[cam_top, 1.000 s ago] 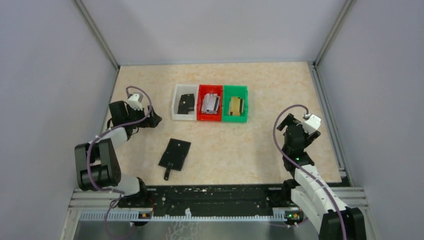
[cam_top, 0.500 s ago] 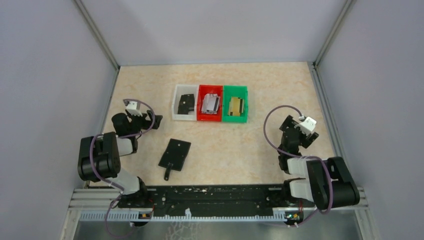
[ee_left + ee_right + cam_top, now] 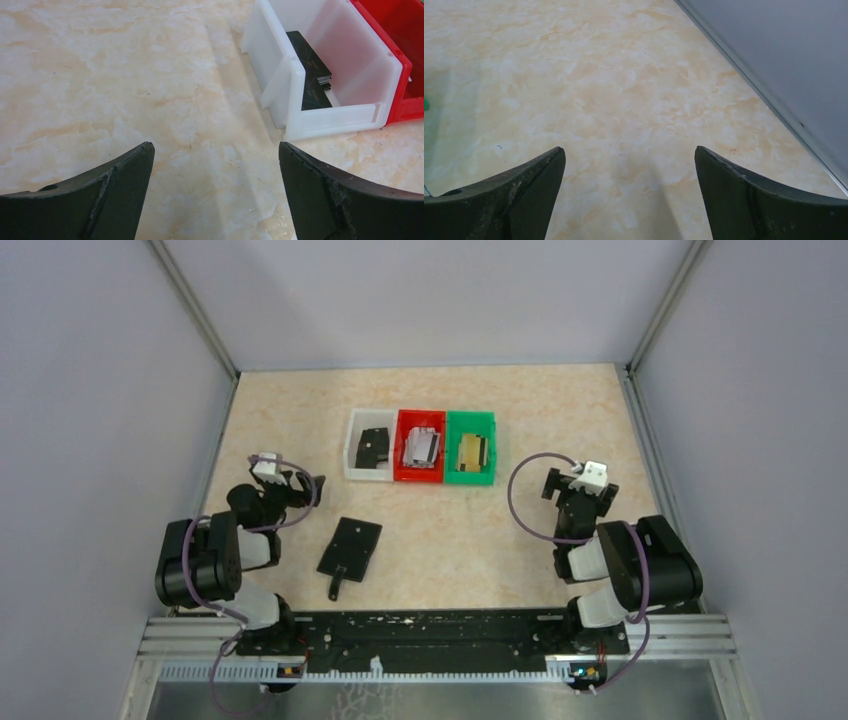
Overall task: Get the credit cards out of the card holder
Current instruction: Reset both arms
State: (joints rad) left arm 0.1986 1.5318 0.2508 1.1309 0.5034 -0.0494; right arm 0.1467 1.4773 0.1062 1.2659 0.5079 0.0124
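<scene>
Credit cards (image 3: 422,448) sit in bins (image 3: 420,412), card holder (image 3: 350,546) apart; left tool (image 3: 215,150) and right tool (image 3: 630,152) spread, empty; seemingly only parking remains.

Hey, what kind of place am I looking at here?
Probably a robotics lab test cell: plain grey panel walls on aluminium framing, a beige marble-patterned tabletop, and two black-and-white robot arms bolted to a black rail.

Both arms are folded low near their bases, the left gripper (image 3: 303,485) just beyond and left of the card holder (image 3: 350,547) and the right gripper (image 3: 577,488) well to its right, each with jaws spread wide and holding nothing.
</scene>
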